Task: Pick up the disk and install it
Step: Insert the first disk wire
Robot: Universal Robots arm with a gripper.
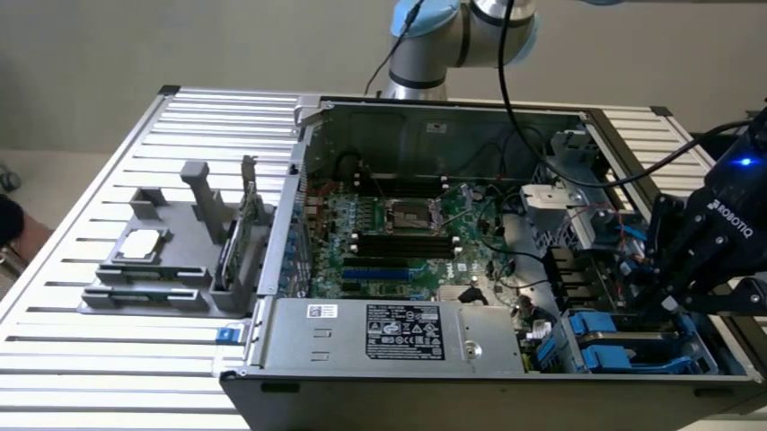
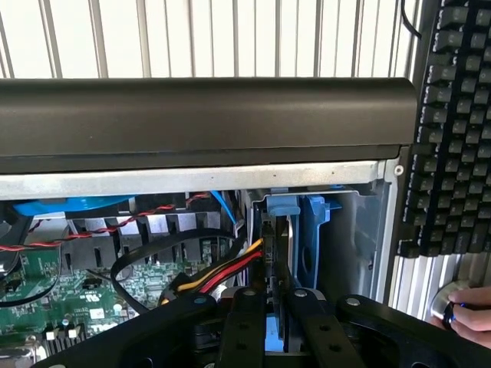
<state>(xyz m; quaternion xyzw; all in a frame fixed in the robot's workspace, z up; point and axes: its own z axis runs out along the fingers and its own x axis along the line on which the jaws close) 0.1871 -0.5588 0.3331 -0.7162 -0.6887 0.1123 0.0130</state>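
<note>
Reaching into the open computer case [image 1: 432, 135] from 3 o'clock in the exterior view, the end effector [image 1: 656, 292] sits low among the drive bays in the case's 4 o'clock corner. In the wrist view the end effector [image 2: 276, 300] has its 2 black fingers [image 2: 247, 322] drawn close together, 1 on each flat side of the disk [image 2: 275, 253]. The disk stands on edge between them as a thin dark slab with blue carrier plastic showing at its far end and down between the fingers. The grip is narrow and closed on the disk.

The disk is upright at the mouth of a bay, just beside the bay's blue guide wall [image 2: 314, 230]. Red, yellow and black cables [image 2: 222, 272] run up to its near side.

In the exterior view, more blue carriers [image 1: 599, 334] lie in the bays at 5 o'clock, below the end effector. The silver power-supply box [image 1: 408, 332] fills the case's 6 o'clock edge and the motherboard [image 1: 396, 224] lies at centre.

On the slatted table [image 1: 204, 117] at 9 o'clock, a grey fixture [image 1: 156, 278] carries a small square chip [image 1: 142, 242].

The wrist view also takes in a black keyboard [image 2: 453, 130] outside the case, and a person's hand [image 2: 472, 316] close to it.
</note>
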